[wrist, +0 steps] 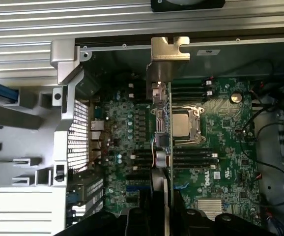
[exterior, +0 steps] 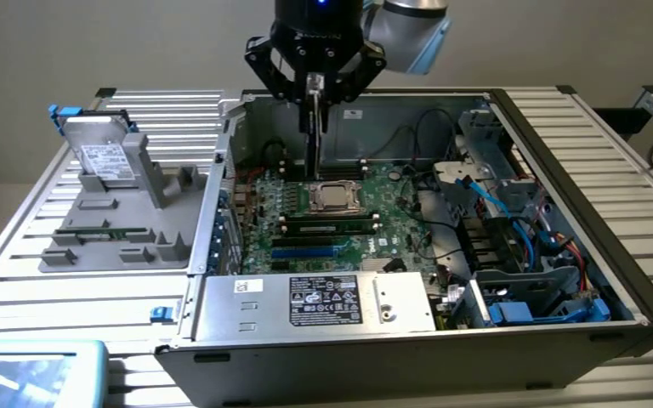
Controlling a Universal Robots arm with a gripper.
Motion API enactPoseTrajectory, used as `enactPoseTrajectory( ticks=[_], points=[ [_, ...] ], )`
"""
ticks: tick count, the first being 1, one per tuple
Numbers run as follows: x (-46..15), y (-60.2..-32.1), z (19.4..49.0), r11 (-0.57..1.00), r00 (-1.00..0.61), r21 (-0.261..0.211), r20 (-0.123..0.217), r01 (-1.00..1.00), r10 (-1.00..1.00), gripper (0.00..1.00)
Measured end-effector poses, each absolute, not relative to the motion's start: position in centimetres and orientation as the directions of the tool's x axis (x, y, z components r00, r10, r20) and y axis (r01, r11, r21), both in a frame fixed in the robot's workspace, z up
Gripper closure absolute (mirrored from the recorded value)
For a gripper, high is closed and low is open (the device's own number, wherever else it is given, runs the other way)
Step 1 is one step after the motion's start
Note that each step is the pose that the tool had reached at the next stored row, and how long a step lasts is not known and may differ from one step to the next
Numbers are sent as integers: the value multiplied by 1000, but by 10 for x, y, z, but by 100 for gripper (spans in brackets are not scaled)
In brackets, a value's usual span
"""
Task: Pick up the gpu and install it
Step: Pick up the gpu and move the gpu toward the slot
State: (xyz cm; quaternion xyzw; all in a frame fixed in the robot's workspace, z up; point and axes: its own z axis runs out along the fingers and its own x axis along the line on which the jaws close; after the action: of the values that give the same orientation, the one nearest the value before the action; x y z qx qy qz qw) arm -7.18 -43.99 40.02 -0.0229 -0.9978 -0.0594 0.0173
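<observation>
Now the end effector [exterior: 315,85] is clamped on the gpu [wrist: 169,49], edge-on, silvery end bracket showing. Its faces are hidden

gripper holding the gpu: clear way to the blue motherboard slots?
Probably yes. The gripper holds the gpu edge-down over the open case, and no cable visibly crosses the blue slots.

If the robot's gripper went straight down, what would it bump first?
Probably the motherboard beside the CPU socket; the gpu held in the gripper would touch it first. Exact depth is unclear.
</observation>
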Motion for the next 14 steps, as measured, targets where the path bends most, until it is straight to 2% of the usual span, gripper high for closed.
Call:
enactPoseTrajectory(
  ticks=[14],
  points=[
    [-40,-442,391,992,-998,118,40,48,44,71]
  ],
)
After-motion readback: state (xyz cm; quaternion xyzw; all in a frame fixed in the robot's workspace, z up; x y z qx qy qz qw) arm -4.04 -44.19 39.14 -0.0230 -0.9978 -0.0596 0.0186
